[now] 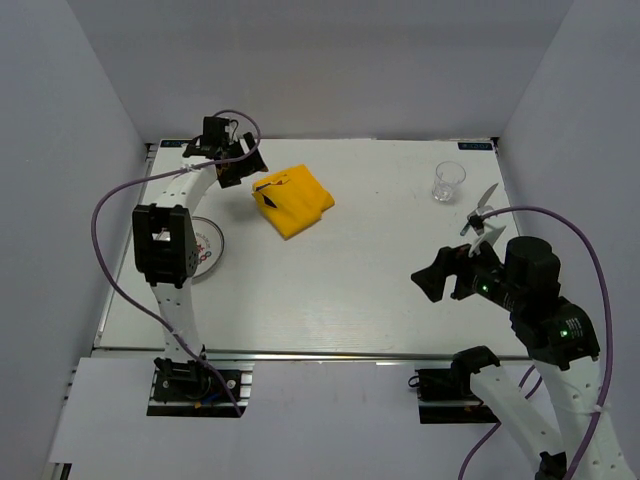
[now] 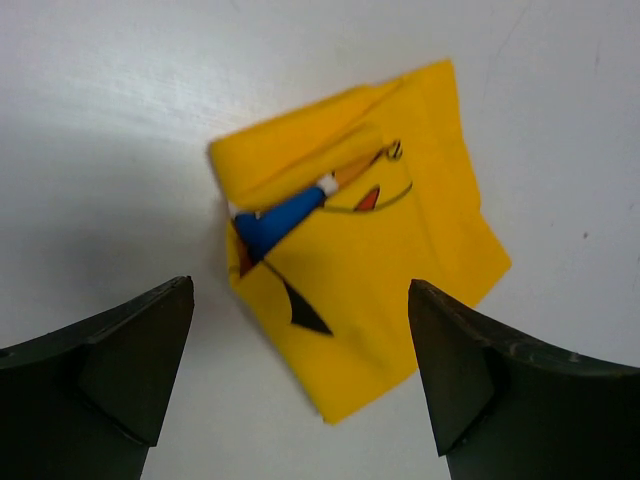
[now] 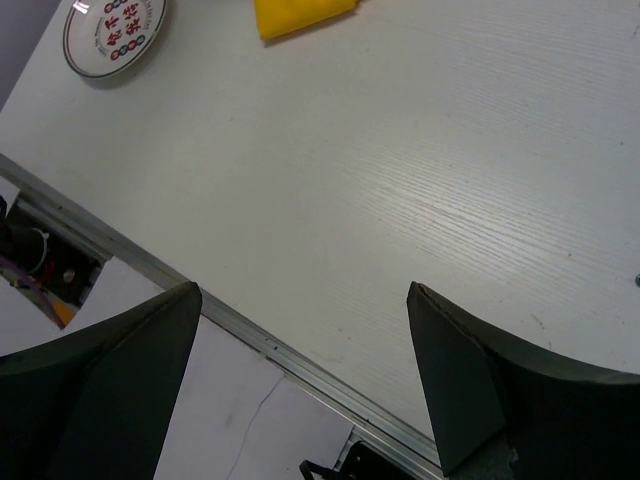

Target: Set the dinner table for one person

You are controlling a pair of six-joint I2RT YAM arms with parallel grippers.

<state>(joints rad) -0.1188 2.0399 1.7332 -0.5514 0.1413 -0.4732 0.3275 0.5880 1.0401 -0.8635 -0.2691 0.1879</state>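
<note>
The dinner table [image 1: 350, 290] is a white tabletop with a metal rail [image 3: 250, 335] along its near edge. A folded yellow Pikachu cloth [image 1: 293, 200] lies at the back left of centre. My left gripper [image 1: 250, 165] hovers open just left of it; in the left wrist view the cloth [image 2: 360, 270] lies between and beyond the open fingers [image 2: 140, 360], untouched. A round printed plate [image 1: 208, 250] sits at the left, partly hidden by the left arm. My right gripper [image 1: 430, 282] is open and empty above the near right part of the table.
A clear drinking glass [image 1: 449, 181] stands at the back right. A silvery piece of cutlery [image 1: 480, 210] lies just in front of it, beside the right arm. The plate [image 3: 113, 35] and the cloth's edge [image 3: 300, 15] show at the top of the right wrist view.
</note>
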